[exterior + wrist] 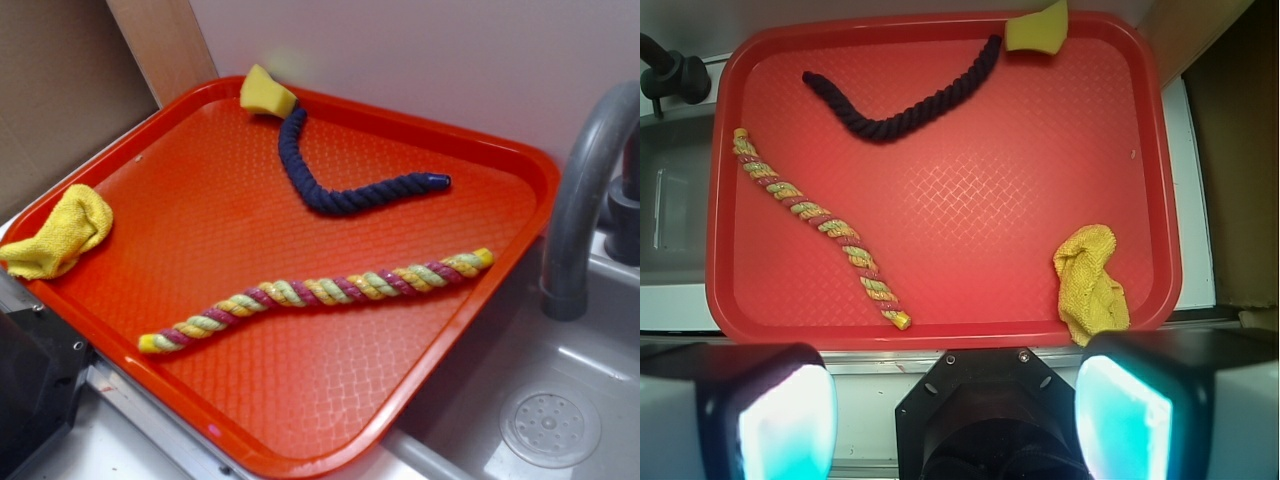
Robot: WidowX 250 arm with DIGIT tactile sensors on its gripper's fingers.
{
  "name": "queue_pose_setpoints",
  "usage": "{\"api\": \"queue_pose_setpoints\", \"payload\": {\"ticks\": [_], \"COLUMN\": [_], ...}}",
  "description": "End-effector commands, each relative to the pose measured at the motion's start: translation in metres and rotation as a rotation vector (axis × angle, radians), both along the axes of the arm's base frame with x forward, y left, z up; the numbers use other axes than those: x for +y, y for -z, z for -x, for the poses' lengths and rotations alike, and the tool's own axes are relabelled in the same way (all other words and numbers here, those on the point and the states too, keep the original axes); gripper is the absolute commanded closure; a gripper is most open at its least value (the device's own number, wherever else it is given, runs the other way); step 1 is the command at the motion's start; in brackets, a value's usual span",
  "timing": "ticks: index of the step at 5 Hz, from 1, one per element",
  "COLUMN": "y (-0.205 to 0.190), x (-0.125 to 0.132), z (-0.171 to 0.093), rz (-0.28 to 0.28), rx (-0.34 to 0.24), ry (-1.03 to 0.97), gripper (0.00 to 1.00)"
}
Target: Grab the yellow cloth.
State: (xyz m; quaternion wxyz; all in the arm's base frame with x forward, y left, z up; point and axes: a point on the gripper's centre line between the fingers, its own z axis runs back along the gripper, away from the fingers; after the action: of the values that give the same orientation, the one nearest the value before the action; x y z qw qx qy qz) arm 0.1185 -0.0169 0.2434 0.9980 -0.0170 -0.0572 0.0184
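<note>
Cloth waiting at the tray's edge

Crumpled, the yellow cloth [1092, 286] lies draped over the rim of the red tray [940, 220], well apart from both ropes. Above, the gripper [955, 400] hangs with jaws spread wide, holding nothing.

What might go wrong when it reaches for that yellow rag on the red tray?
The yellow cloth droops over the tray's raised rim, so the open jaws could hit the rim or nudge the cloth off the tray. A yellow sponge and a yellow-and-maroon rope share its color, so the robot might pick the wrong item, though both lie well apart from the cloth.
</note>
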Motion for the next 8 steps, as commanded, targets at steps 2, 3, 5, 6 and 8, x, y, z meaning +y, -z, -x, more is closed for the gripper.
{"api": "queue_pose_setpoints", "payload": {"ticks": [2, 3, 5, 6, 8], "y": [0.039, 0.063, 0.139, 0.181, 0.21], "x": [0.036, 0.063, 0.096, 0.115, 0.113], "z": [-0.014, -0.019, -0.014, -0.019, -0.028], "rz": [0.002, -0.012, -0.112, -0.108, -0.09], "rx": [0.013, 0.03, 0.106, 0.117, 0.124], "ry": [0.077, 0.154, 0.233, 0.276, 0.245], "gripper": [0.0, 0.0, 0.0, 0.0, 1.0]}}
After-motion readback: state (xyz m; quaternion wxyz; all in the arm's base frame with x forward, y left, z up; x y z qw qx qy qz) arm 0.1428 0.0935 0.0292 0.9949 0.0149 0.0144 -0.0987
